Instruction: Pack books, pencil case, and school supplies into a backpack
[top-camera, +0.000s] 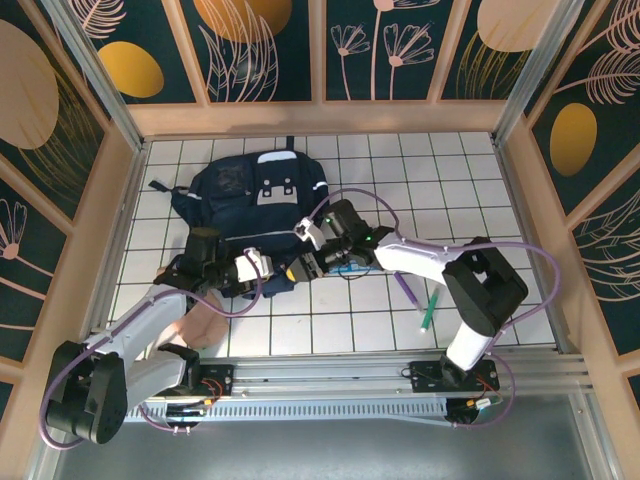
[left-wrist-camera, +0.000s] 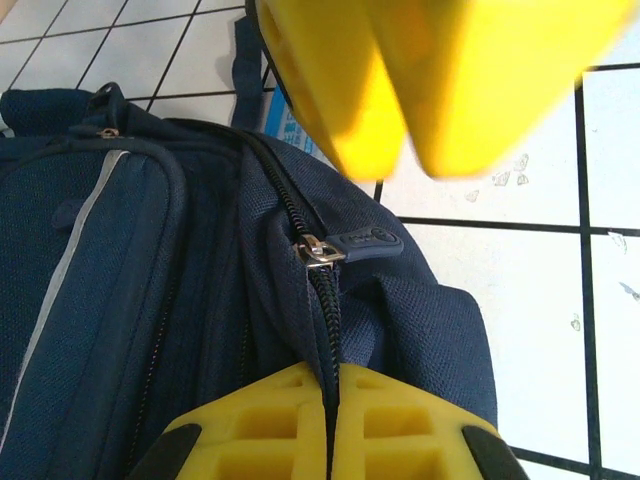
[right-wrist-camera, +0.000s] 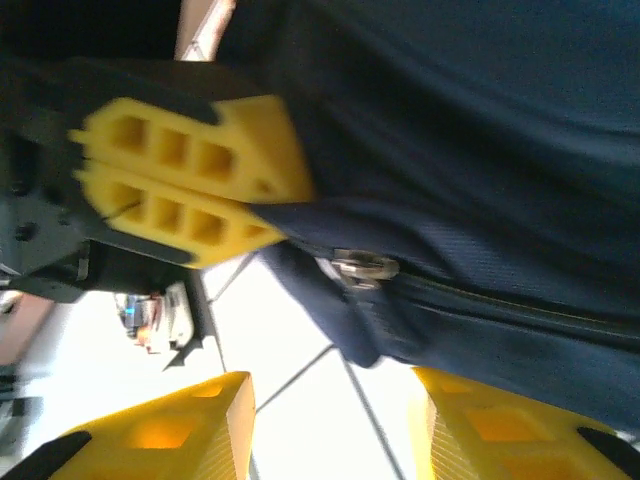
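The navy backpack (top-camera: 250, 195) lies flat on the tiled floor, its front edge toward the arms. My left gripper (left-wrist-camera: 330, 385) is shut on the backpack's zipper seam just below the metal slider (left-wrist-camera: 318, 250); from above it sits at the pack's near right corner (top-camera: 285, 272). My right gripper (right-wrist-camera: 330, 420) is open, its yellow fingers (right-wrist-camera: 150, 430) spread on either side of the hanging pull tab (right-wrist-camera: 360, 320), touching nothing. A purple pen (top-camera: 405, 290) and a green pen (top-camera: 428, 312) lie on the tiles to the right. Books and pencil case are hidden.
A peach-coloured soft thing (top-camera: 200, 325) lies under my left arm. A light blue scrap (top-camera: 345, 268) peeks out beneath my right wrist. Wooden walls (top-camera: 110, 230) box in the floor. Bare tiles (top-camera: 440, 190) stretch to the right of the pack.
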